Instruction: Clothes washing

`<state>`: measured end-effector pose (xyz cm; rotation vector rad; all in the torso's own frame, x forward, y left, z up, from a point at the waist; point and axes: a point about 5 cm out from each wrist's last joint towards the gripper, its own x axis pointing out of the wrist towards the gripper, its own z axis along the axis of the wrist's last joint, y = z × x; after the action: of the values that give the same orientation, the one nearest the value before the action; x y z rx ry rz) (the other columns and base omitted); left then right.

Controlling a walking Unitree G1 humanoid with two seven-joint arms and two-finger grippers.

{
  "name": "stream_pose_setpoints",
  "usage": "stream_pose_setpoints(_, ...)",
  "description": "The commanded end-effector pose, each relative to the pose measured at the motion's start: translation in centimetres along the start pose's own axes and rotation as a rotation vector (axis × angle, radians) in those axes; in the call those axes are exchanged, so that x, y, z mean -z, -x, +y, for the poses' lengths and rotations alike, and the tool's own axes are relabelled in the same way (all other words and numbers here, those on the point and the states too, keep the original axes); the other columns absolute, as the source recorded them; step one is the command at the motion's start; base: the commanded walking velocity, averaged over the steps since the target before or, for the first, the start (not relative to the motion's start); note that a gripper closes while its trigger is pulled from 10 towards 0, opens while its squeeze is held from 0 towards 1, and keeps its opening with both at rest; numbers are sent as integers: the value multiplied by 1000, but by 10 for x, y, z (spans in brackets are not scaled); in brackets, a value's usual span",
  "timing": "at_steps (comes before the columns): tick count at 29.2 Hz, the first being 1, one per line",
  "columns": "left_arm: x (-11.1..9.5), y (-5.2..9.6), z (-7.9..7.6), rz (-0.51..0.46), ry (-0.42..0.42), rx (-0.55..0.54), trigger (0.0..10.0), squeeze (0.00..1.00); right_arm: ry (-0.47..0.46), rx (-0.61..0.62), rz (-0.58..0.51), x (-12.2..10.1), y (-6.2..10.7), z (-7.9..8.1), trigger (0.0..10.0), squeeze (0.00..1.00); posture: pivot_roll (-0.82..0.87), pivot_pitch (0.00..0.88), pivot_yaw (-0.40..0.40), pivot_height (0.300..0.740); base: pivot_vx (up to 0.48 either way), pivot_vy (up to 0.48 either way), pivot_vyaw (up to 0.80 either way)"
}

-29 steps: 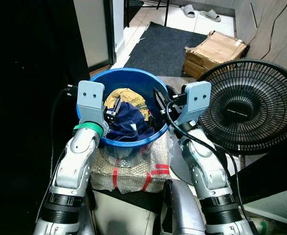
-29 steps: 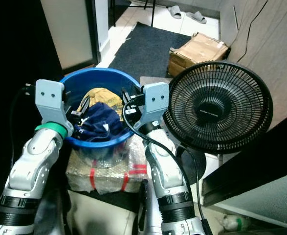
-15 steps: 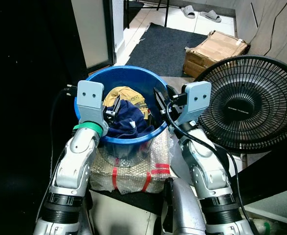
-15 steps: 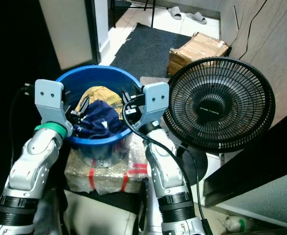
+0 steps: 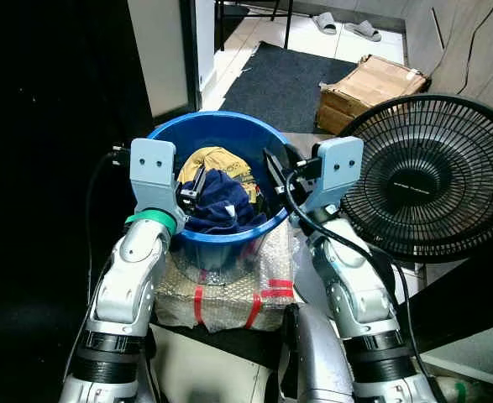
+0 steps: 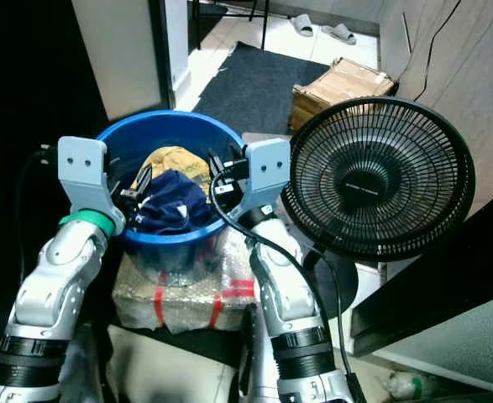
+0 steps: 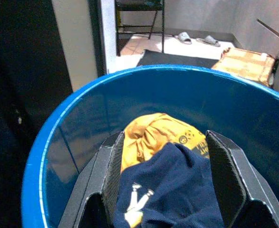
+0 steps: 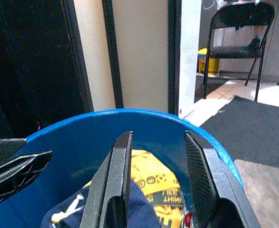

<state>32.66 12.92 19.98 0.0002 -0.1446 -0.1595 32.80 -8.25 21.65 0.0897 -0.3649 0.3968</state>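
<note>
— Two garments (image 5: 221,189) in the blue tub (image 5: 229,133), frame centre: navy over yellow, yellow mostly covered.
— Grippers?
— Left gripper (image 5: 197,183) and right gripper (image 5: 273,172) both spread wide, holding nothing, tips dipped inside the rim. One fan (image 5: 435,172), right edge cut off.
</note>
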Motion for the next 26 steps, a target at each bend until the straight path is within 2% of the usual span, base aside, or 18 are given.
stream_pose_setpoints(1,-2,-1,1,-1,18,-9,10000,0,17,0,-15,-7,-6,-1,10000,0,41,74,-12,371,0,0,0)
stream_pose_setpoints(2,-2,-1,1,-1,18,-9,10000,0,17,0,-15,-7,-6,-1,10000,0,41,74,-12,371,0,0,0)
stream_pose_setpoints(4,-2,-8,2,13,68,-39,10000,0,41,-5,-10,-10,-21,-2,10000,0,47,81,-20,371,0,0,0)
stream_pose_setpoints(5,-2,-8,2,13,68,-39,10000,0,41,-5,-10,-10,-21,-2,10000,0,47,81,-20,371,0,0,0)
stream_pose_setpoints(7,1,-14,6,47,124,-92,10000,0,69,-11,6,-10,-38,-1,10000,0,53,85,-27,371,0,0,0)
stream_pose_setpoints(8,1,-14,6,47,124,-92,10000,0,69,-11,6,-10,-38,-1,10000,0,53,85,-27,371,0,0,0)
stream_pose_setpoints(10,3,-18,8,66,154,-130,10000,0,113,-8,22,-14,-57,-3,10000,0,60,92,-36,371,0,0,0)
stream_pose_setpoints(11,3,-18,8,66,154,-130,10000,0,113,-8,22,-14,-57,-3,10000,0,60,92,-36,371,0,0,0)
stream_pose_setpoints(12,4,-18,8,71,159,-140,10000,0,135,7,35,-17,-66,-7,10000,0,64,99,-41,371,0,0,0)
stream_pose_setpoints(14,4,-18,8,71,159,-140,10000,0,135,7,35,-17,-66,-7,10000,0,64,99,-41,371,0,0,0)
stream_pose_setpoints(16,8,-16,8,90,175,-161,10000,0,174,18,122,-13,-79,-13,10000,0,70,114,-54,371,0,0,0)
stream_pose_setpoints(17,8,-16,8,90,175,-161,10000,0,174,18,122,-13,-79,-13,10000,0,70,114,-54,371,0,0,0)
stream_pose_setpoints(18,10,-14,10,101,196,-178,10000,0,180,-13,205,-4,-82,-11,10000,0,72,119,-60,371,0,0,0)
stream_pose_setpoints(20,10,-14,10,101,196,-178,10000,0,180,-13,205,-4,-82,-11,10000,0,72,119,-60,371,0,0,0)
stream_pose_setpoints(23,12,-5,20,111,218,-234,10000,0,169,-139,402,24,-78,1,10000,0,79,139,-78,371,0,0,0)
stream_pose_setpoints(25,11,-3,24,110,219,-249,10000,0,165,-149,430,29,-75,-1,10000,0,78,143,-78,371,0,0,0)
stream_pose_setpoints(26,9,0,27,106,221,-260,10000,0,148,-137,462,35,-71,-7,10000,0,75,148,-76,371,0,0,0)
